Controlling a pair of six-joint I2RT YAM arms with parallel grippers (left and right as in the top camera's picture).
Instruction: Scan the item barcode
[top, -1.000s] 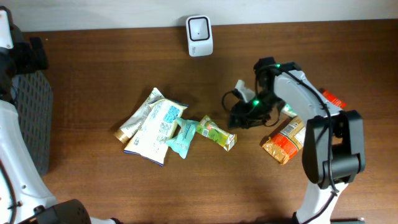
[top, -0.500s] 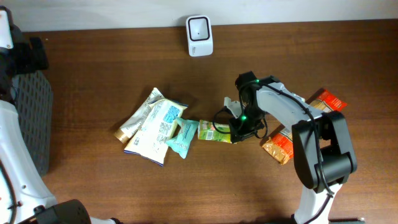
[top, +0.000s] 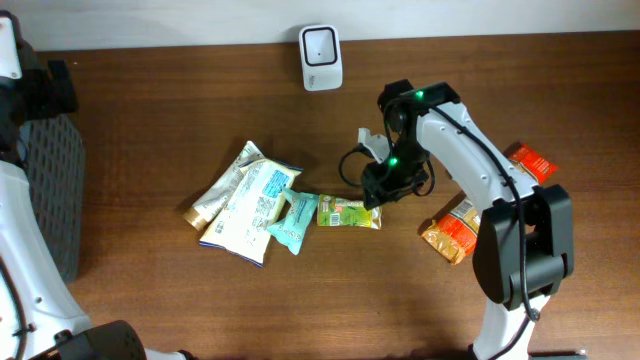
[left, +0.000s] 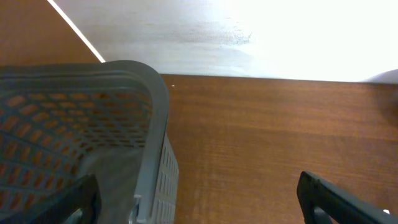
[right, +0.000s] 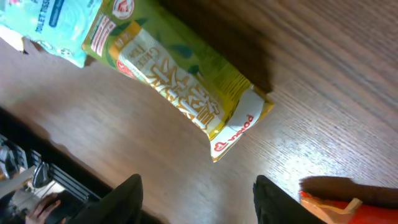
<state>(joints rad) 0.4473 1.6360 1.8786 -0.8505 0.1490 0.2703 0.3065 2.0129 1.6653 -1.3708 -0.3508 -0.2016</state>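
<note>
the green snack packet (top: 348, 213) is lying flat mid-table, just beside the teal pouch (top: 290, 222); it is being judged light, soft and slippery, best pinched at its sealed right end. the right gripper (top: 374, 193) is being held above that end, partly open and empty; the left gripper (left: 199, 208) is being held wide open, empty. since a second ago, the packet is being found turned level.

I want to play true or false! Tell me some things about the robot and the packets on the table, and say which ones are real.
1. The green packet lies flat on the table. True.
2. The right gripper is holding the green packet. False: its jaws are open and empty, and the packet lies on the wood.
3. The white scanner stands at the table's edge, apart from the packets. True.
4. The left gripper is shut. False: it is wide open, next to the grey basket.
</note>
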